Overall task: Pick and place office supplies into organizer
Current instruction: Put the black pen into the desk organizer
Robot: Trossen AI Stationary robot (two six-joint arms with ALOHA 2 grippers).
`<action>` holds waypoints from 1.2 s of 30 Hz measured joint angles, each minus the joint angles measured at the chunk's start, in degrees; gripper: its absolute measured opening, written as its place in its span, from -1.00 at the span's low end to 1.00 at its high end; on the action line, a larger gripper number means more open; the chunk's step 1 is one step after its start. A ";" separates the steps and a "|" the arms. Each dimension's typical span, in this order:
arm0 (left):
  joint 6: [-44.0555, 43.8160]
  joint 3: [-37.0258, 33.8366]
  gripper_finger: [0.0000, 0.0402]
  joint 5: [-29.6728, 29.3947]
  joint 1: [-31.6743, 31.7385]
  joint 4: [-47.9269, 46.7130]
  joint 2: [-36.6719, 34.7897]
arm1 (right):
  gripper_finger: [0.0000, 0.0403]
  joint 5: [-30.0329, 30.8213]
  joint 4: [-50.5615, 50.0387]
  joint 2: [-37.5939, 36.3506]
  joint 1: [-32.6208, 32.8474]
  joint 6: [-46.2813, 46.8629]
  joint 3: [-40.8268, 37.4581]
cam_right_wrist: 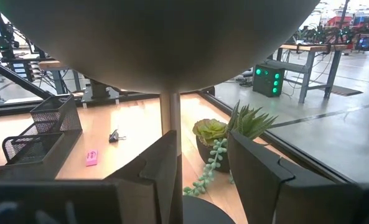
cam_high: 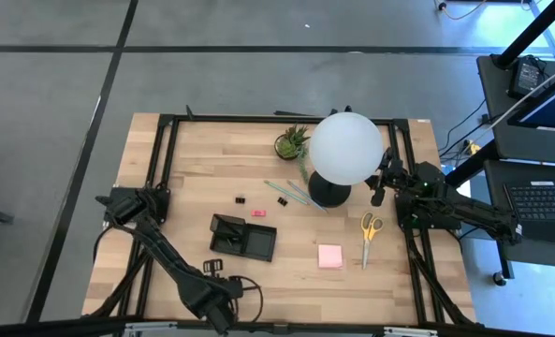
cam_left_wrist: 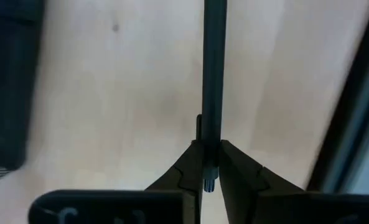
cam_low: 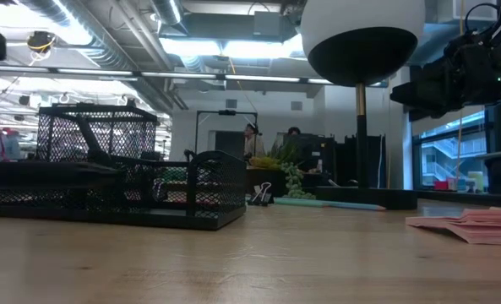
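- High view: your right jaws (cam_high: 382, 187) hang at the lamp (cam_high: 345, 148); the scissors (cam_high: 368, 234) lie at their 6 o'clock on the table (cam_high: 193, 159), long axis 12-to-6, organizer (cam_high: 243, 237) toward 9. Right arm is nearer.
- Left wrist view: left jaws (cam_left_wrist: 209, 163) pinched together, holding a thin black piece.
- Right wrist view: right jaws parted, empty.

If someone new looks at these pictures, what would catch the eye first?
The big white globe lamp stands toward the table's far edge, with the small potted plant beside it. The right gripper hangs open by the lamp. The black mesh organizer sits mid-table, with yellow-handled scissors and pink sticky-note pad to its right.
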 joint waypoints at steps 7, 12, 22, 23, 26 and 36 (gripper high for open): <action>0.41 0.11 -0.86 -0.76 -0.02 -3.04 -1.05 | -0.28 0.02 0.00 0.02 0.00 0.00 0.01; 0.44 0.13 -0.86 -0.72 0.00 -5.57 -1.22 | -0.28 0.01 0.00 0.00 0.01 0.00 0.00; -2.07 0.24 -0.86 -1.29 0.16 -12.75 -9.40 | -0.28 0.01 0.00 0.00 0.00 0.00 0.00; -2.03 0.24 -0.86 -1.75 0.20 -13.61 -10.38 | -0.28 0.01 0.00 0.01 0.00 -0.02 -0.01; -0.67 0.26 -0.86 -2.45 0.78 -16.69 -13.24 | -0.28 0.01 0.00 0.01 0.01 0.00 0.00; 13.36 0.28 -0.86 -16.72 5.30 -28.60 -18.97 | -0.28 0.00 0.00 0.00 0.01 -0.90 0.01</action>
